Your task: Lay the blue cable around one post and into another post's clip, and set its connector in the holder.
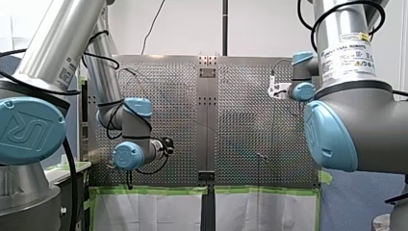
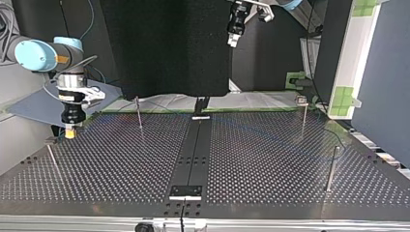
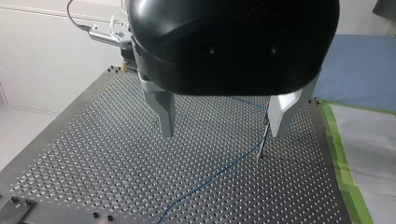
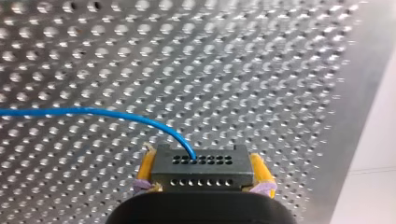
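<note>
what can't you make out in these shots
1. blue cable: its far end runs off the right wrist view's edge.
2. connector: its lower part is hidden behind my right hand's black body, right wrist view.
3. post: whether it carries a clip is too small to tell, top view.

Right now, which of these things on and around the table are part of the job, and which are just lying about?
Part of the job: blue cable; connector, clamped in my right gripper; thin posts; black holder; my left gripper, open above the table.
Just lying about: green tape; blue sheet; black curtain.
</note>
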{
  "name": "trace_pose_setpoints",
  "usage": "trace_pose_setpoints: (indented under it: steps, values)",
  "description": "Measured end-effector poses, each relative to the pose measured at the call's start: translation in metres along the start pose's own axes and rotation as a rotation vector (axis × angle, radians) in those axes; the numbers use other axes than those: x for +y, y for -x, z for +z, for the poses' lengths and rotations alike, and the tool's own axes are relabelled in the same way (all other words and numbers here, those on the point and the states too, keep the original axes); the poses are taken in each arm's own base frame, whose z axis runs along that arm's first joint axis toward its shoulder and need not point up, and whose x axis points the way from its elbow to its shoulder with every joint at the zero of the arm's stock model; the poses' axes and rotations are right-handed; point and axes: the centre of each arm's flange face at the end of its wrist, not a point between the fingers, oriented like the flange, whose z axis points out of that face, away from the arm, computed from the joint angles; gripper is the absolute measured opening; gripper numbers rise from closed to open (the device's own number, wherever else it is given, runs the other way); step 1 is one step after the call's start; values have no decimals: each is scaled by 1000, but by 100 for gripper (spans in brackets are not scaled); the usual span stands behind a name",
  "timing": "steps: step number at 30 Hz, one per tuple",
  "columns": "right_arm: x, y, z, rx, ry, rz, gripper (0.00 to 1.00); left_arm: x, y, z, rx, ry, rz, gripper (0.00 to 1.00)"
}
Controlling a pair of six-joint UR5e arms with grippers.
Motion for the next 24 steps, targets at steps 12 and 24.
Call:
trace_pose_setpoints:
  steps: [12, 24]
  values:
    - [17, 7, -7, 5, 28, 14, 0, 0, -1, -1, 6, 1, 3, 100]
    - [44, 11, -9, -8, 74, 27, 0, 1, -1, -1, 10, 2, 5, 100]
